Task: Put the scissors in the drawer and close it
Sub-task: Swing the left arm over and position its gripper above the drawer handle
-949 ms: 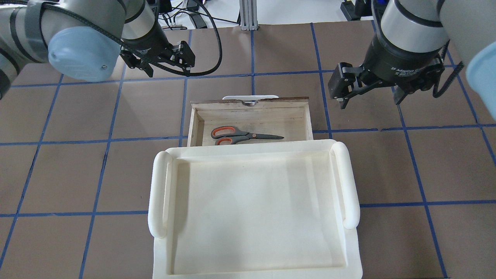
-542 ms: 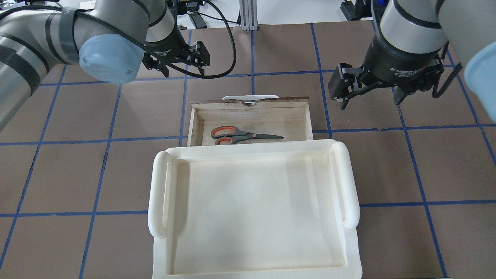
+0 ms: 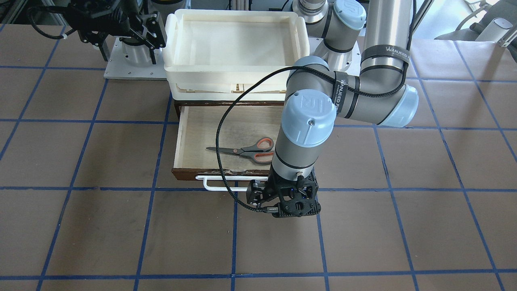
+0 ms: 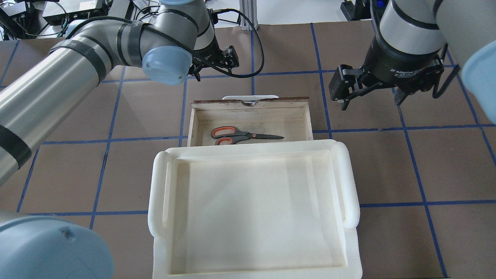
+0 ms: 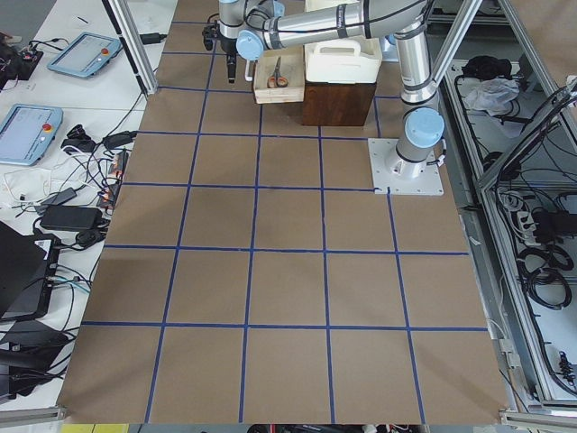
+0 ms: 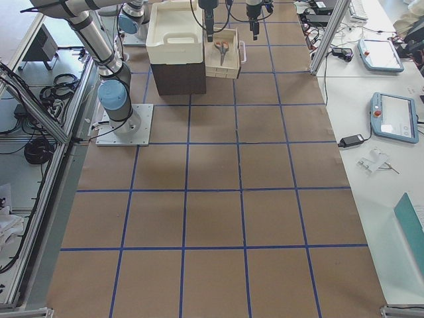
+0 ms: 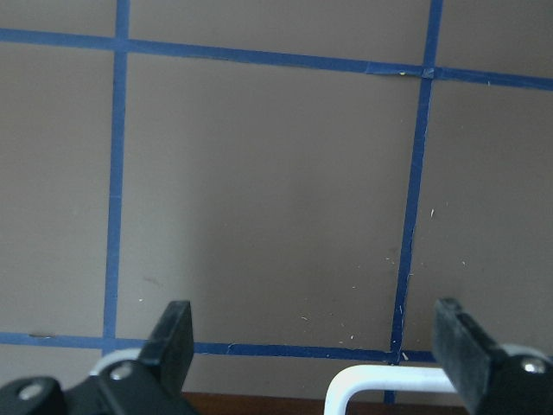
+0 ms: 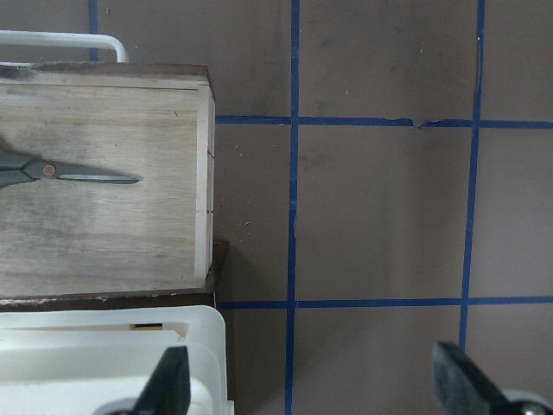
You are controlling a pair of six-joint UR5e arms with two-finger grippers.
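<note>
The scissors (image 4: 244, 135) lie flat inside the open wooden drawer (image 4: 252, 104), handles toward the robot's left; they also show in the front view (image 3: 246, 150) and the right wrist view (image 8: 60, 171). The drawer's white bar handle (image 4: 250, 97) sticks out at its front. My left gripper (image 4: 214, 65) is open and empty, hovering just beyond the handle toward its left end; in the left wrist view (image 7: 315, 346) the handle (image 7: 389, 380) shows between the open fingers. My right gripper (image 4: 372, 93) is open and empty, raised to the right of the drawer.
A cream-white plastic tray (image 4: 157, 193) sits on top of the dark cabinet that holds the drawer, covering the drawer's rear part. The brown table with blue grid lines (image 4: 387, 166) surrounds it. Cables and equipment lie beyond the far edge.
My left arm has swung to the right, bringing its gripper from the far left to just beyond the drawer handle. The right gripper, drawer and scissors have not moved.
</note>
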